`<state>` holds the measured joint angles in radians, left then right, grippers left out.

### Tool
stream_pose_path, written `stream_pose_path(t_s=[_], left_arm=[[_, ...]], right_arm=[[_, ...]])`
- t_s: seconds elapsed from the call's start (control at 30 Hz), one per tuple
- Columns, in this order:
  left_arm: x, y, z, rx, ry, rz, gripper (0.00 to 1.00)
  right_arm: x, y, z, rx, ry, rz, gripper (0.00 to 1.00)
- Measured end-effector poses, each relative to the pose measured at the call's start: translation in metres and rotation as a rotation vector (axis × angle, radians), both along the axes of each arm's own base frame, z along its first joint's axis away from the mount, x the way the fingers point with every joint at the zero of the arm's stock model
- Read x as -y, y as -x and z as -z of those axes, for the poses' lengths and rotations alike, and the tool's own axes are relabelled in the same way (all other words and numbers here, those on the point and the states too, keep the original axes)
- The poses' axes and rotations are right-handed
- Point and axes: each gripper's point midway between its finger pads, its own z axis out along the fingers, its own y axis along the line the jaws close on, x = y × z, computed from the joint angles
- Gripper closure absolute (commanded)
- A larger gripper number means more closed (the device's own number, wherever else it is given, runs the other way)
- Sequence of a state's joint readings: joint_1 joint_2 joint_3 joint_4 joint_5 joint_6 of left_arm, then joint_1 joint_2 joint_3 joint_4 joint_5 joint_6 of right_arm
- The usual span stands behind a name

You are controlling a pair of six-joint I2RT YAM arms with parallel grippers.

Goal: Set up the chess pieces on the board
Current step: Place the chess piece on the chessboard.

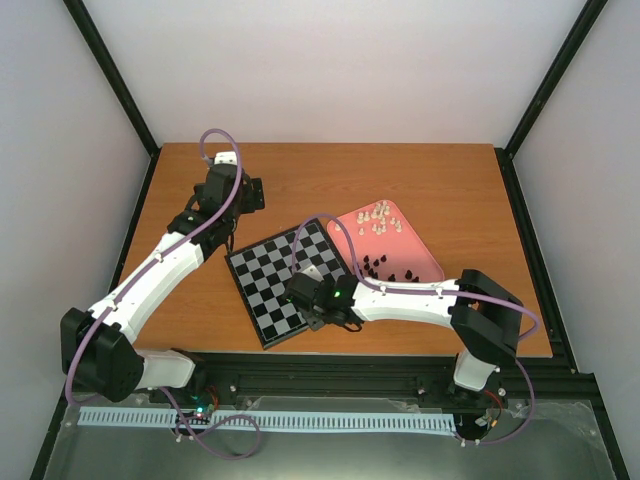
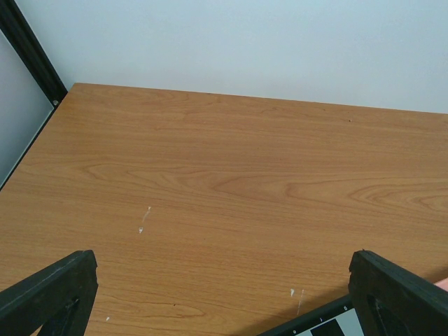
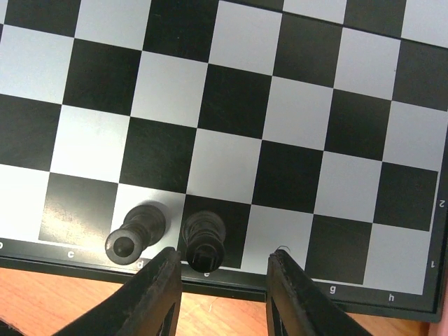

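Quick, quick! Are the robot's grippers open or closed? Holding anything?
Left gripper: open, holding nothing.
Right gripper: open, holding nothing; a black chess piece stands free just ahead of it.

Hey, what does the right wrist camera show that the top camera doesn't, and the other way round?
Only the right wrist view: two black pieces standing on the board, in its edge row, and the file letters on its border. Only the top view: the pink tray holding white pieces and spare black pieces, plus the left arm. Both: the board and the open right gripper.
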<state>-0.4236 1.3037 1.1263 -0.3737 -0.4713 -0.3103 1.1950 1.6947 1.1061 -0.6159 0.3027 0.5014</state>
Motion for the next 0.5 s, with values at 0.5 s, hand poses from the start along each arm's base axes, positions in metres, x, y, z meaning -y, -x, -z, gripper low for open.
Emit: stream_pose_path(t_s=[0.5], left_arm=[[0.000, 0.000, 0.000, 0.000, 0.000, 0.000, 0.00]], right_arm=[[0.002, 0.002, -0.014, 0.011, -0.033, -0.007, 0.58]])
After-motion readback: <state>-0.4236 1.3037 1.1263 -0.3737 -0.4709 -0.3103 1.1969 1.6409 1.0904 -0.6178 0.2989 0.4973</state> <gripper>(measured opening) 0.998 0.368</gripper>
